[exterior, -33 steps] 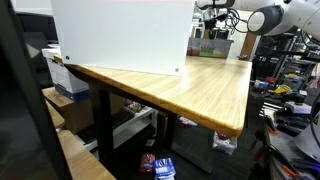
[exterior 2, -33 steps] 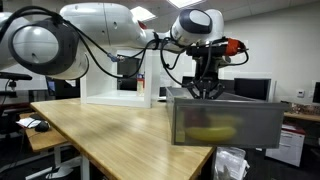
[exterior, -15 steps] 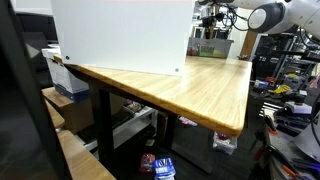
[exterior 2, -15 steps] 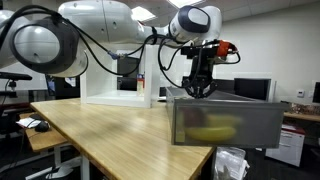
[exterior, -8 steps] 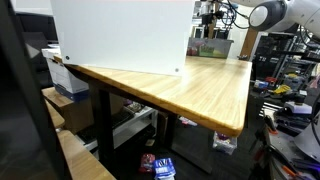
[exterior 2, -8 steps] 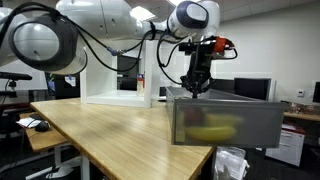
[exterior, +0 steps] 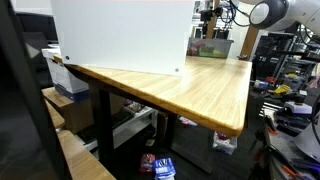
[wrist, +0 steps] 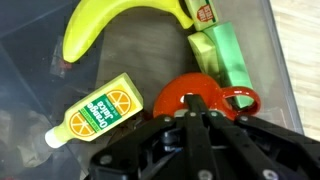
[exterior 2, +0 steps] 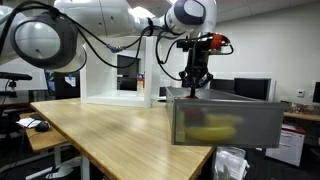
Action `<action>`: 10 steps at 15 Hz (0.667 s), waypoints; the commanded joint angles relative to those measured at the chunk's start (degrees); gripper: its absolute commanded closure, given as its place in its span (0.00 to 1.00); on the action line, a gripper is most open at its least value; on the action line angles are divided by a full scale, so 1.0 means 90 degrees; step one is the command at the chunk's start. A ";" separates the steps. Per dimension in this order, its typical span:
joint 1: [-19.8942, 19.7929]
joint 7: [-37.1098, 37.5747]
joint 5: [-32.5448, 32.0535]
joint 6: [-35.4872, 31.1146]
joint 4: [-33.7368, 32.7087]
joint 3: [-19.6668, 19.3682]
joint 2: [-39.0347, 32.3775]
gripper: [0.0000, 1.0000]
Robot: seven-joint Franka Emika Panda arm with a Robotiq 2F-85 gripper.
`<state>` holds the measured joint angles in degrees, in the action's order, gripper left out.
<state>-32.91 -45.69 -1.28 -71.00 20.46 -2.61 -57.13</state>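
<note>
My gripper (wrist: 196, 104) is shut, its fingers pressed together. In the wrist view it holds a red cup (wrist: 178, 92) with a ring handle, lifted off the floor of a grey bin (wrist: 30, 60). Below the cup lie a banana (wrist: 120, 25), a green box (wrist: 228, 55) and a small yellow juice bottle (wrist: 92, 110). In both exterior views the gripper (exterior 2: 193, 88) (exterior: 209, 22) stands just above the bin's rim (exterior 2: 225, 100). The banana (exterior 2: 212, 131) shows dimly through the bin's translucent wall.
The bin (exterior: 213, 46) stands at one end of a long wooden table (exterior: 200, 85). A large white box (exterior: 120, 35) (exterior 2: 115, 75) occupies the other end. Monitors and lab clutter surround the table; boxes lie on the floor below.
The gripper has risen a little from the bin's opening and stayed shut. The red cup has risen with it.
</note>
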 commanded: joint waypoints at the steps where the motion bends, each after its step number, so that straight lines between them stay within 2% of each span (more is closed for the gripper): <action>1: 0.0086 0.0217 0.0183 -0.0129 0.0068 0.0112 0.0119 1.00; 10: 0.0487 0.0047 0.0187 -0.0332 0.0045 0.0164 0.0203 1.00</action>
<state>-30.17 -45.68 -0.64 -73.41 20.21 -1.92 -56.35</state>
